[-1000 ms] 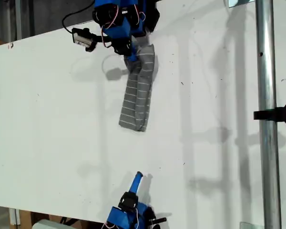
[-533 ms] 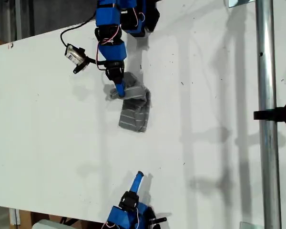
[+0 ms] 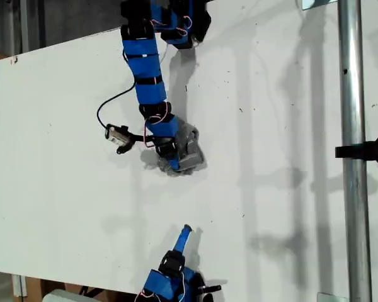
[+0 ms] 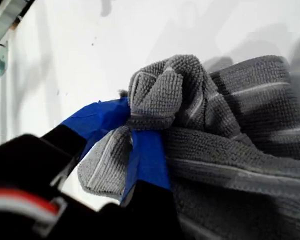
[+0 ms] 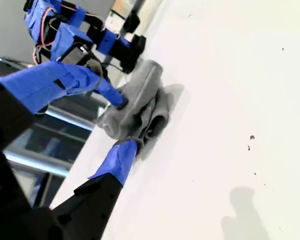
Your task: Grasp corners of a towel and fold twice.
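The towel lies as a small bunched grey striped heap near the middle of the white table. My first gripper reaches down from the exterior view's top and is shut on a gathered fold of the towel, with a rounded corner bulging over its blue fingers. My second gripper rests at the exterior view's bottom edge, open and well short of the cloth. The towel shows beyond its spread fingertips, and the first arm leans over it.
A vertical metal pole with a black clamp stands at the exterior view's right. The first arm's small camera and its black cable hang to the exterior view's left of the towel. The table's edge runs along the exterior view's top left.
The first arm has stretched downward in the exterior view, carrying the towel's far end over its near end. The long strip is now a short bunched heap. The second arm stayed still.
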Tool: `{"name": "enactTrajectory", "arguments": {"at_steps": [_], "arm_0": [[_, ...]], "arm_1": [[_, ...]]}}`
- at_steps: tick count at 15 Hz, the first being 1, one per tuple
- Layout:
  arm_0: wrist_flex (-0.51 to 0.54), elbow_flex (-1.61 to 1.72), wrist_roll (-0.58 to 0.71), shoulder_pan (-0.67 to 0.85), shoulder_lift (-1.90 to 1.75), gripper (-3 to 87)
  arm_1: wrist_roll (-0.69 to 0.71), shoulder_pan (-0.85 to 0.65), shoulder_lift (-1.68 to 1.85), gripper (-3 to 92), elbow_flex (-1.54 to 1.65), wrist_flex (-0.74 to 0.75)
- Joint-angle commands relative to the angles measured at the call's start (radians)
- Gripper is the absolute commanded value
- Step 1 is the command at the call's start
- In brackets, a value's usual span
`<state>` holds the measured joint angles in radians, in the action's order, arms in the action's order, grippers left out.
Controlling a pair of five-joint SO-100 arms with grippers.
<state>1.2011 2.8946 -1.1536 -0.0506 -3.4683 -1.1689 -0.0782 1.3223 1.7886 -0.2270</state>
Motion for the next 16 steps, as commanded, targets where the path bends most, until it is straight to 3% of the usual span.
{"name": "enactTrajectory", "arguments": {"at_steps": [1, 2, 4, 8, 11, 14, 16], "arm_0": [[0.006, -0.008, -0.014, 0.006, -0.009, 24.8], [0.005, -0.008, -0.012, 0.006, -0.009, 25.0], [0.000, -0.009, -0.009, 0.006, -0.009, 25.0], [-0.014, -0.005, -0.005, 0.006, -0.009, 25.0], [-0.017, -0.002, 0.000, 0.009, -0.009, 25.0], [-0.012, 0.014, -0.005, 0.006, -0.009, 23.6], [-0.025, 0.035, -0.002, 0.018, -0.009, 22.1]], "arm_1": [[0.012, 0.020, -0.061, 17.7, -0.193, -0.043], [0.006, 0.018, -0.043, 20.9, -0.222, -0.098], [0.014, 0.006, 0.089, 13.5, -0.268, -0.302], [0.014, -0.008, 0.405, 13.5, -0.255, -0.661], [0.003, -0.028, 0.624, 13.5, -0.009, -0.661], [-0.061, -0.034, 1.031, 13.5, 0.480, -0.643], [-0.130, -0.029, 1.376, 6.9, 0.765, -0.753]]}}
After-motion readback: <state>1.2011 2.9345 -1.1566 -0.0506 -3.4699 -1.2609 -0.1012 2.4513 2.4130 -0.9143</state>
